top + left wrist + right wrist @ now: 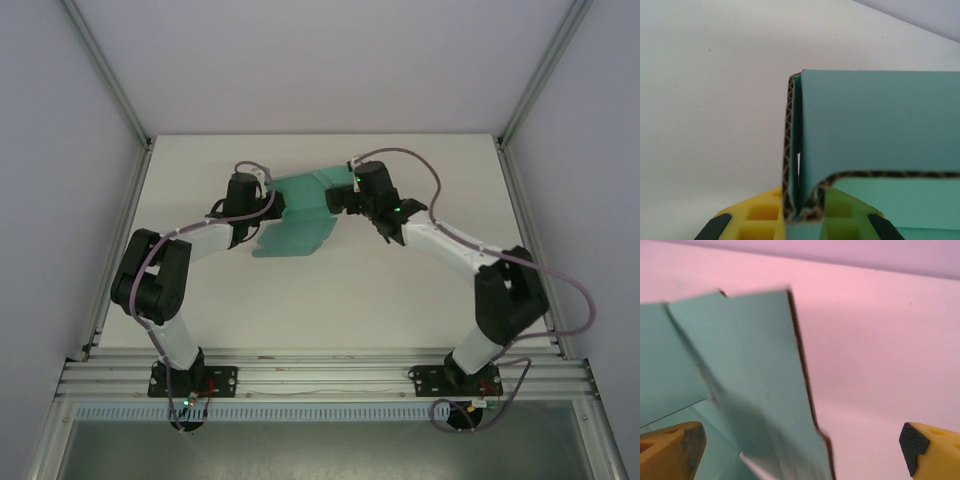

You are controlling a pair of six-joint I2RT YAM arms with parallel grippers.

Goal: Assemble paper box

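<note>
The paper box point(300, 215) is a teal-green card sheet, half-folded, lying at the middle back of the table. My left gripper point(266, 198) is at its left side. In the left wrist view that gripper point(805, 220) is shut on a doubled-over wall of the paper box point(875, 130), pinched between the yellow fingers point(755, 215). My right gripper point(343, 195) is at the sheet's right end. In the right wrist view it point(800, 450) stands wide open, with a raised, blurred flap of the paper box point(750, 370) between its yellow fingertips point(927, 445); neither pad visibly touches the card.
The white table point(320, 300) is bare in front of the box. Grey walls and metal frame posts point(110, 80) border the table on the left, back and right. A metal rail point(320, 378) with both arm bases runs along the near edge.
</note>
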